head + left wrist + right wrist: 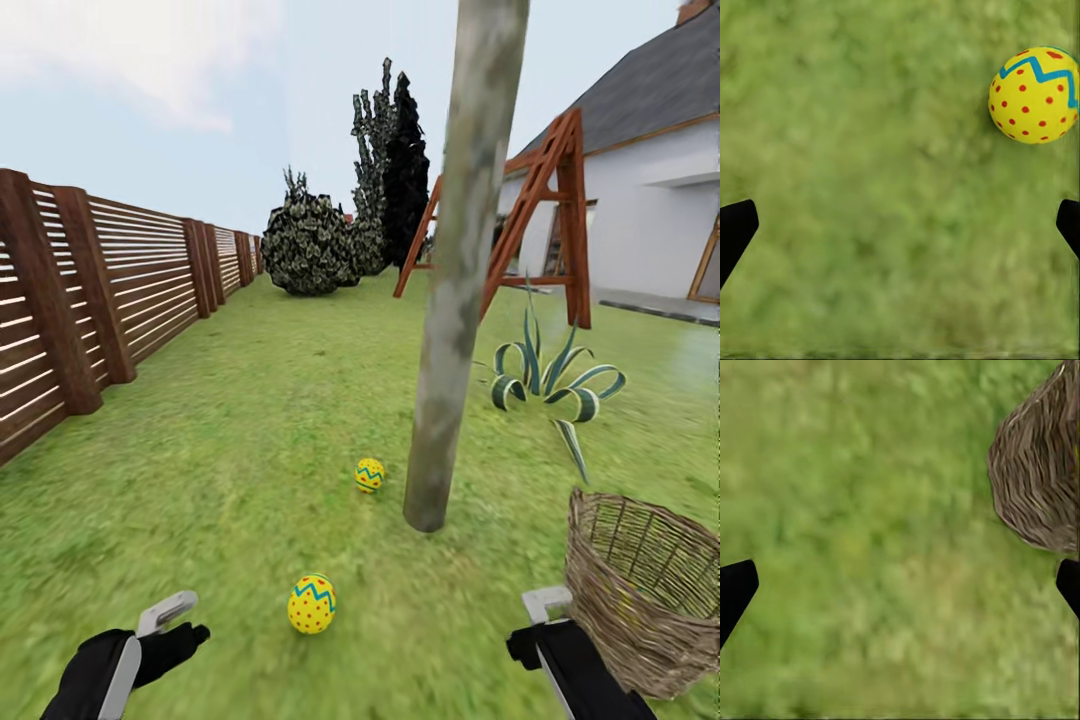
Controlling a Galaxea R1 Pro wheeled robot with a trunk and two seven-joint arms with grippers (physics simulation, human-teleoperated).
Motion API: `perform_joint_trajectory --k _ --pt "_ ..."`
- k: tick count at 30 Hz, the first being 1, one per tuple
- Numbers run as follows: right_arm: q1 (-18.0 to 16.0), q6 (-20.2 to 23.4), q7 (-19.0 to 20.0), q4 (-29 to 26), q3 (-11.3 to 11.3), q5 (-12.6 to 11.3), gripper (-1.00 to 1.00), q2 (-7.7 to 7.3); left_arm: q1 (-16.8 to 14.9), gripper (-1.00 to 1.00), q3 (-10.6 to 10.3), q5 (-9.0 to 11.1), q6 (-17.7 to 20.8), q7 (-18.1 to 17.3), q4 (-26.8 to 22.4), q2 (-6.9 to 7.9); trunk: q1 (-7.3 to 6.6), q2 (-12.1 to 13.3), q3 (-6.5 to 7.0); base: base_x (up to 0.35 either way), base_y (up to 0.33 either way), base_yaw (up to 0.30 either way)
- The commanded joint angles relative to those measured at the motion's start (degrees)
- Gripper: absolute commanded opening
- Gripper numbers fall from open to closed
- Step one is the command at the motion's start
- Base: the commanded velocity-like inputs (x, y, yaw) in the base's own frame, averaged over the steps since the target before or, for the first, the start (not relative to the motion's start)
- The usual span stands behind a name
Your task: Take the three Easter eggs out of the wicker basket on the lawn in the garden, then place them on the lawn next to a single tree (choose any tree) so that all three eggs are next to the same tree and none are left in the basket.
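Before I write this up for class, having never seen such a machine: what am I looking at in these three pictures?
A simulated two-armed robot stands in a garden. The large picture comes from its head camera: a tree, two Easter eggs on the lawn, one near the trunk, one closer, and a wicker basket at the right. The left pincer and right pincer show low down. The other two pictures come from wrist cameras looking along black fingertips. Both pincers are open and hold nothing.
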Motion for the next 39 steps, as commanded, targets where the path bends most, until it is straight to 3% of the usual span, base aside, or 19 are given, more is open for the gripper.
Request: perform_joint_trajectory --k 1,3,6,17,23,31,39 --pt "-0.02 1.91 0.02 -0.56 0.07 0.1 1.0 -0.02 -0.03 1.0 0.05 0.28 1.94 0.02 -0.37 0.03 -0.04 -0.01 0.17 -0.065 -0.094 0.001" --pt "-0.02 3.93 0.04 -2.2 0.1 0.04 1.0 -0.2 -0.03 1.0 -0.09 0.22 4.71 -0.04 -0.73 0.0 -0.1 0.02 0.61 -0.054 -0.09 0.0" --pt "-0.02 4.46 0.13 -3.37 0.03 0.03 1.0 -0.47 -0.03 1.0 -0.34 0.11 5.96 -0.02 -0.8 -0.43 -0.17 0.06 1.27 -0.055 -0.086 0.0" --pt "-0.02 4.45 0.05 -1.18 2.76 0.03 1.0 0.03 -0.03 1.0 -0.78 0.05 5.97 0.21 -0.44 -0.82 -0.48 0.24 3.71 -0.044 -0.084 0.0" --pt "-0.02 4.45 0.02 0.45 2.86 0.03 1.0 0.12 -0.03 1.0 -2.42 0.01 6.26 0.29 0.72 -0.79 -1.79 2.65 4.78 -0.001 -0.029 0.0" --pt "-0.02 4.53 -0.06 3.87 2.85 0.11 1.0 0.11 -0.03 1.0 -2.41 0.03 6.27 0.29 8.56 -0.52 -3.55 5.86 6.22 0.0 -0.001 0.0" --pt "-0.02 4.31 -0.21 8.47 2.77 0.12 1.0 0.29 -0.03 1.0 -2.3 0.08 7.92 -0.19 8.88 1.29 -5.31 9.07 7.66 0.0 0.0 0.0"
